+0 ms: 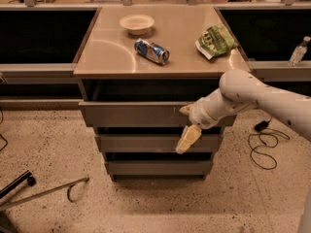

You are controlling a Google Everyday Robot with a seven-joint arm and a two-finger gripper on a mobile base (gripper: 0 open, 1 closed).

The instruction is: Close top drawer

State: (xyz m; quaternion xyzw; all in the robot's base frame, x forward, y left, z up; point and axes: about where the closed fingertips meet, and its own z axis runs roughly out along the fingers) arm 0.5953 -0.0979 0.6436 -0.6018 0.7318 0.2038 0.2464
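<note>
The top drawer [131,114] is a wide grey metal drawer under the tan counter top [107,52]. It stands pulled out toward me, and a dark gap shows above its flat front panel. My white arm reaches in from the right. My gripper [185,126] is at the right part of the drawer's front panel. One cream finger [187,139] hangs down over the second drawer front [141,142]. The other finger [185,109] sits at the panel's top edge.
On the counter lie a white bowl [136,23], a blue can on its side [151,51] and a green chip bag [216,41]. A third drawer front [155,168] is lowest. A water bottle [298,51] stands at right. A cable [262,147] and a metal rod [46,192] lie on the speckled floor.
</note>
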